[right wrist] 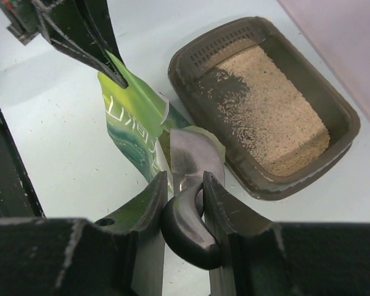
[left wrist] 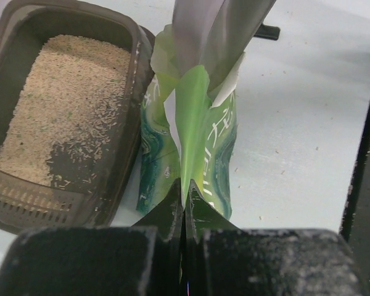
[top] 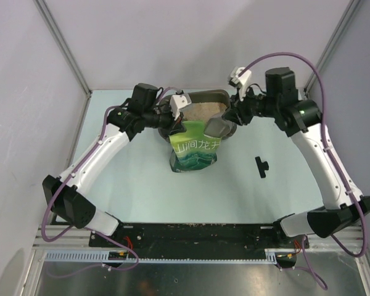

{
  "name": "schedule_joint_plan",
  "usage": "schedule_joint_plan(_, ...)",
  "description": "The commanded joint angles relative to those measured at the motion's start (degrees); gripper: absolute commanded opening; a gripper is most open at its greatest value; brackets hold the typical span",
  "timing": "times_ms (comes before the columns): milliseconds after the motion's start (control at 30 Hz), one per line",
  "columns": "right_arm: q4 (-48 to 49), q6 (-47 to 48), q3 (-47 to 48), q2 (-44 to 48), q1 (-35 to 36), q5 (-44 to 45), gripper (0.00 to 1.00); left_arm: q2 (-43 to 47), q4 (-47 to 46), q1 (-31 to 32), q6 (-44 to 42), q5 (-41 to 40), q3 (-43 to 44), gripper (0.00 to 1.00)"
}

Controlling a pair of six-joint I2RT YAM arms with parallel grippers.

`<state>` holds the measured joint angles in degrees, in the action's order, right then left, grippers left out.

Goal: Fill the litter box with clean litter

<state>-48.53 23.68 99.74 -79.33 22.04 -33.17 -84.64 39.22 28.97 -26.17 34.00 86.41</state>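
1. The litter box [left wrist: 9, 61] is spotted on the bench [left wrist: 296, 123], its floor partly covered by clean litter [left wrist: 61, 111].
2. Just beside the box, the green bag [left wrist: 213, 154] is held upright, its top edge pinched by the left fingers [left wrist: 166, 216].
3. The scoop [right wrist: 191, 154] handle is clamped by the right fingers [right wrist: 149, 203], blade at the bag's mouth.

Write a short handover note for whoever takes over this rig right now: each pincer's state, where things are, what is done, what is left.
The left pincer is shut on the green bag at its top edge; the bag stands beside the litter box.
The right pincer is shut on the scoop handle, blade at the bag's mouth.
Done: litter covers most of the box floor; the grille end's corner next to the bag is nearly bare.
Left: probably more scoops to cover that patch.
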Motion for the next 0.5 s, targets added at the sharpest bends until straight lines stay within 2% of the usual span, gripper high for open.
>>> schedule_joint_plan(0,-0.5,-0.9,0.2,-3.7,4.8,8.9,0.00,3.6,-1.2,0.1,5.8,6.2,1.3,0.00)
schedule_joint_plan(33,-0.1,-2.4,0.4,-4.9,6.1,14.3,0.00,3.9,-1.5,0.3,6.7,6.7,0.7,0.00)
schedule_joint_plan(67,0.5,-6.2,0.6,-5.5,6.2,15.9,0.00,4.2,-1.7,0.4,7.2,6.5,-0.4,0.00)
schedule_joint_plan(200,4.3,-14.7,0.6,-6.3,6.3,14.8,0.00,6.9,-3.1,0.4,8.1,3.9,-2.5,0.00)
schedule_joint_plan(300,6.3,-20.6,1.9,-8.1,8.8,17.2,0.00,8.7,-4.2,0.2,8.0,1.2,-3.4,0.00)
schedule_joint_plan(367,7.0,-23.4,4.3,-10.3,10.7,22.6,0.00,10.3,-4.9,-0.1,8.4,-0.2,-4.1,0.00)
schedule_joint_plan(400,7.7,-28.4,4.5,-10.7,11.0,28.0,0.00,10.7,-5.9,-0.5,8.5,-1.5,-4.2,0.00)
schedule_joint_plan(467,8.9,-31.5,6.0,-11.9,11.1,32.1,0.00,12.3,-6.6,-0.9,8.6,-2.4,-4.7,0.00)
